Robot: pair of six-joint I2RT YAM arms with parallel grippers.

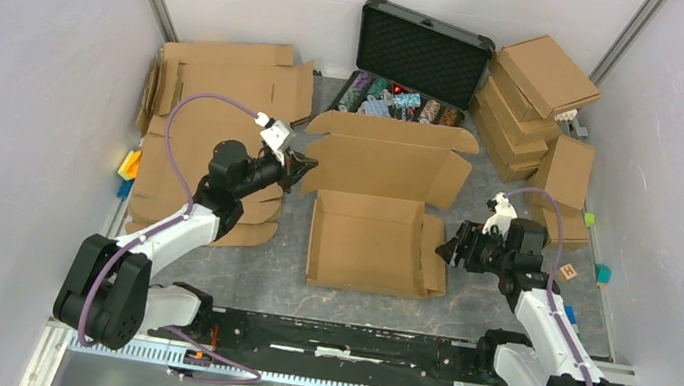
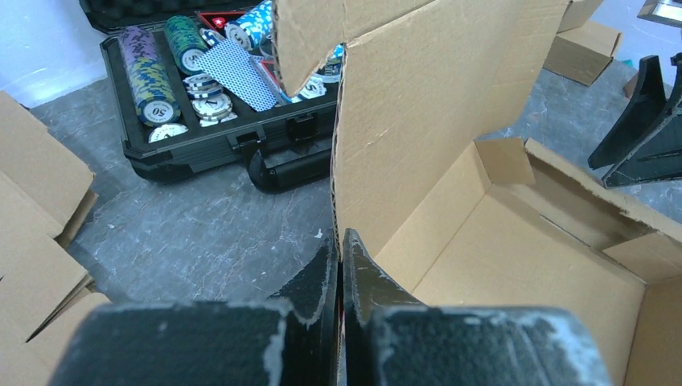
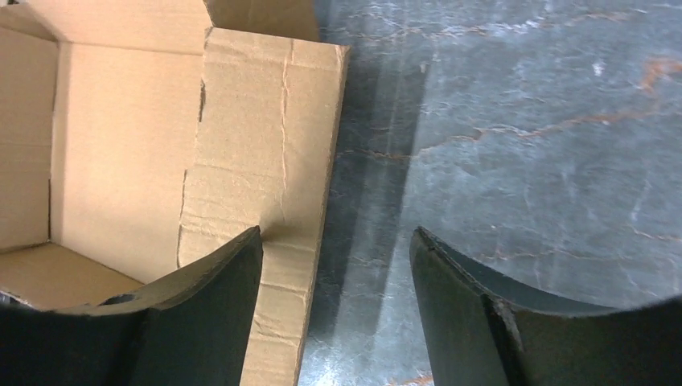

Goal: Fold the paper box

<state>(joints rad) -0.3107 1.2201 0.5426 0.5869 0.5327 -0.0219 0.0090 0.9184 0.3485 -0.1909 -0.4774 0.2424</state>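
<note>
Where the two arms rise from the near edge of the table [image 1: 277, 270], the left one reaches forward with its elbow bent and its wrist turned toward the middle, and the right one leans in from the right side. The paper box [image 1: 366, 242] sits mid-table between them, its tray open upward and its wide back panel standing up behind. The left gripper [image 1: 299, 167] is clenched on the left edge of that panel; the left wrist view shows the cardboard edge running down between the closed fingers [image 2: 318, 281]. The right gripper [image 3: 336, 237] is released, jaws spread, one finger over the box's flattened right flap and the other over bare table. Farther back, a black case [image 1: 423, 53] lies open, holding poker chips [image 2: 149, 80] some of whose face markings can be read in the left wrist view.
</note>
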